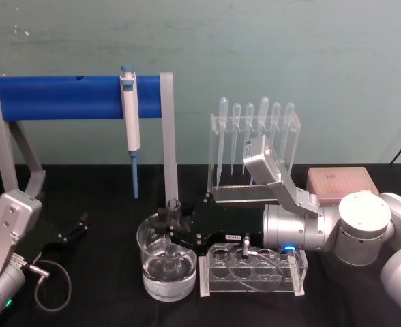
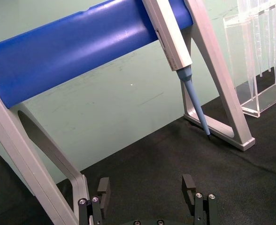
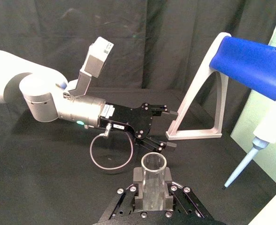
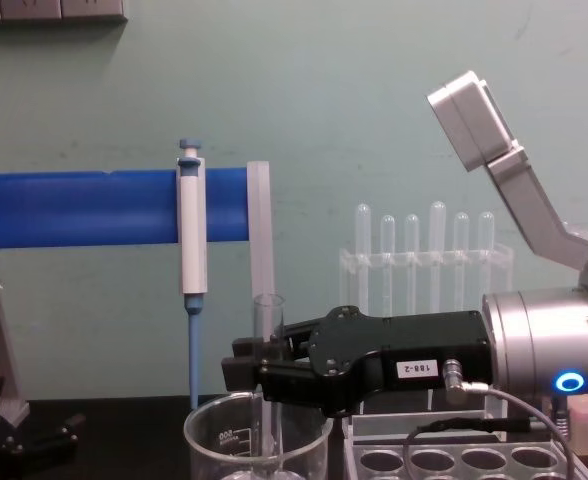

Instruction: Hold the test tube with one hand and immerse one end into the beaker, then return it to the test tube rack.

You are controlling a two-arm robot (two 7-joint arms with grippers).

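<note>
R tool (image 4: pixel 257 372) is clamping the test tube (image 4: pixel 268 318) upright, its lower end dipping inside the beaker (image 4: pixel 219 432). Glass is likely light, slick, fragile: grip upper body w/ min. force. L tool (image 2: pixel 146 190), fingers apart, is idling far left.

Hand (image 4: pixel 259 368) holds clear test tube (image 4: pixel 268 318) upright, bottom inside glass beaker (image 4: pixel 219 432).

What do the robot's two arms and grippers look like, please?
Both grippers are black and two-fingered. The right gripper carries a white label reading 188-2 and sits on a silver cylindrical wrist with a blue ring light, a grey cable loop and an angular silver camera bracket. The left gripper sits on a silver-grey arm with a grey cable and a small green light.
</note>
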